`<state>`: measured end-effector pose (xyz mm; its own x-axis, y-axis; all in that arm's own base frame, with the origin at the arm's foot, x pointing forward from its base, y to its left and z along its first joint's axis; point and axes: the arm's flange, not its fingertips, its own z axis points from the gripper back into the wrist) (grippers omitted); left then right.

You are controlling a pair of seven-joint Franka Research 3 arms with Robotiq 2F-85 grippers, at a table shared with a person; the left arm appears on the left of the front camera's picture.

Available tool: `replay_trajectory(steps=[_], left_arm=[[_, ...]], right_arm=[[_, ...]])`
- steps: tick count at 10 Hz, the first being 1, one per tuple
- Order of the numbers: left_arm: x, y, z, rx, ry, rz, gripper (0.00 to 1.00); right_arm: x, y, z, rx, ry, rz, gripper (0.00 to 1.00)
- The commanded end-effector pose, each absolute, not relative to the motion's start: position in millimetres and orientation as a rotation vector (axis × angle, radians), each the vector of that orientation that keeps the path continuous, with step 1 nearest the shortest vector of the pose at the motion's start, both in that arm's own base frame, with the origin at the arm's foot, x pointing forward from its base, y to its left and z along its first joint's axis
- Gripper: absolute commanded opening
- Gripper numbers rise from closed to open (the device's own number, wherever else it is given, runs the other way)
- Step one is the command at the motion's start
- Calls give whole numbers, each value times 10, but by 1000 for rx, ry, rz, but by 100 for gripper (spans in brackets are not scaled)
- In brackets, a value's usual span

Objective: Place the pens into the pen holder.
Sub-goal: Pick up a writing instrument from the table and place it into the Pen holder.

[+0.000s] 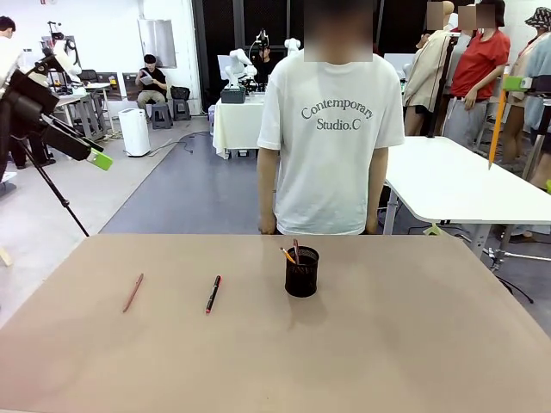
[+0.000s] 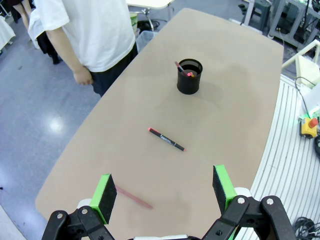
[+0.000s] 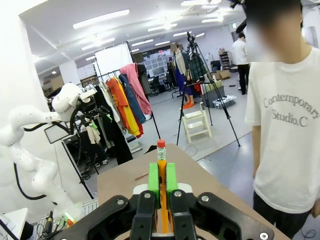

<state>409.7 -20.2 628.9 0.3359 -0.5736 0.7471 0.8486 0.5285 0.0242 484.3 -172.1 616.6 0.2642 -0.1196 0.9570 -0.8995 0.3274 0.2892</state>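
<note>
The black mesh pen holder [image 1: 301, 274] stands near the table's far edge with two pens sticking out of it, one orange-yellow [image 1: 287, 255] and one reddish-brown [image 1: 296, 250]. A black pen with red tip [image 1: 213, 294] and a reddish-brown pencil-like pen [image 1: 133, 292] lie flat to its left. My left gripper [image 1: 96, 157] hangs high off the table's left side, open and with nothing in it [image 2: 164, 187]; below it lie the black pen [image 2: 167, 139] and the reddish pen [image 2: 132, 197], with the holder [image 2: 189, 76] farther off. My right gripper [image 1: 508, 84] is raised at far right, shut [image 3: 161, 182] on an orange pencil [image 1: 497, 129] [image 3: 161, 165].
A person in a white T-shirt [image 1: 330, 138] stands at the far edge behind the holder, hands hanging down at the sides. The tan table [image 1: 362, 353] is bare in front and to the right. A white table [image 1: 456, 181] stands beyond at right.
</note>
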Motion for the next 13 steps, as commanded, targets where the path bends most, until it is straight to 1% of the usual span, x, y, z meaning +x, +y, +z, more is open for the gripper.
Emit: replay_trajectory(steps=[1,4,8,11,13], left_arm=[[4076,-208,6288,-408,-790,-963,100],[4076,-208,6288,-408,-790,-963,100],[4076,-208,6288,-408,-790,-963,100],[4076,-208,6288,-408,-790,-963,100],[4076,-208,6288,-408,-790,-963,100]], right_arm=[[4816,-1496,6007,1156,-1208,696,0],[4811,-1029,5695,1206,-1161,672,0],[4731,-343,5049,1310,-1068,743,0],[4647,153,4642,1412,-1071,823,0],[4709,407,4505,1426,-1164,970,0]])
